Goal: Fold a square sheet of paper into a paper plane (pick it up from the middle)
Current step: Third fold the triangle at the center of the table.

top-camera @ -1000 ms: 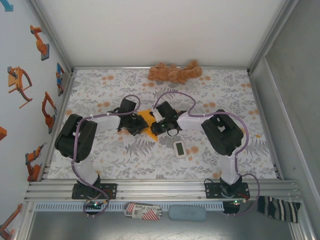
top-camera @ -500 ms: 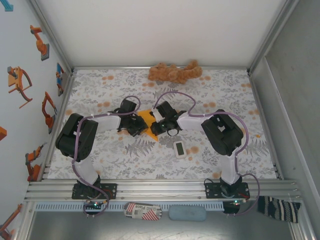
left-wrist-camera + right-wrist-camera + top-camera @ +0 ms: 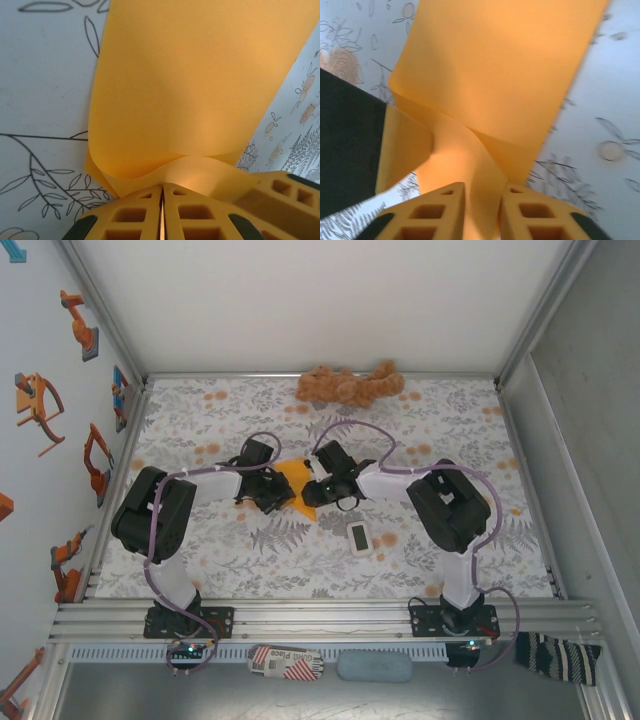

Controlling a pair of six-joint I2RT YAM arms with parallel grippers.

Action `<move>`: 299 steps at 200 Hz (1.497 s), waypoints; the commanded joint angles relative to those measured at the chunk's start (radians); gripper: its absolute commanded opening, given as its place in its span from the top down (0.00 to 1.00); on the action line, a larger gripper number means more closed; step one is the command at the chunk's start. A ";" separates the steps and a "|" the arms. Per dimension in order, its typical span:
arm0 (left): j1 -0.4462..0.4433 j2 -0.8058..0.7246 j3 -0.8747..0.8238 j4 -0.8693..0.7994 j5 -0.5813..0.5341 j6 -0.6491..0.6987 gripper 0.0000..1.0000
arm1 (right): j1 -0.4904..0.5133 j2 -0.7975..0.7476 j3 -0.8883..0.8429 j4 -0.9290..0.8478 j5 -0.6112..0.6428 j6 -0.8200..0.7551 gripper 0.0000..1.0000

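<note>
Floral-print table, white walls round it. You've got the orange paper mid-table, curled and creased, betw both tools. Left tool is clamped on the paper's edge, fingers all but meeting. Right tool is parted a bit, paper fold running thru the gap. Brown plush toy at far edge. Small white device sits near right arm, apart from paper.

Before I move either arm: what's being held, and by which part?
The left gripper pinches the orange paper at its near curled edge. The right gripper has its jaws apart around a fold of it; likely no grip there.
</note>
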State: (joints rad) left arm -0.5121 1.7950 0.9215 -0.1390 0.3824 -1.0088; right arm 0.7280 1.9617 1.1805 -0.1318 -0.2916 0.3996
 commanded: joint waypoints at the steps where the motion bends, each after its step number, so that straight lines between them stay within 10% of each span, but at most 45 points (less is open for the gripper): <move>1: -0.005 0.053 -0.036 -0.087 -0.066 0.011 0.89 | -0.036 -0.087 -0.008 -0.064 0.073 0.054 0.70; 117: -0.004 0.062 -0.039 -0.100 -0.089 0.002 0.90 | 0.014 -0.054 -0.015 -0.020 -0.266 0.077 0.97; 299: -0.004 0.076 -0.023 -0.117 -0.080 0.013 0.90 | 0.028 0.028 0.035 -0.130 -0.195 -0.008 1.00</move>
State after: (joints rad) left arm -0.5121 1.7996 0.9249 -0.1448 0.3840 -1.0088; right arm 0.7490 1.9728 1.1870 -0.2249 -0.5095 0.4183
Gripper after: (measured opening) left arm 0.103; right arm 0.049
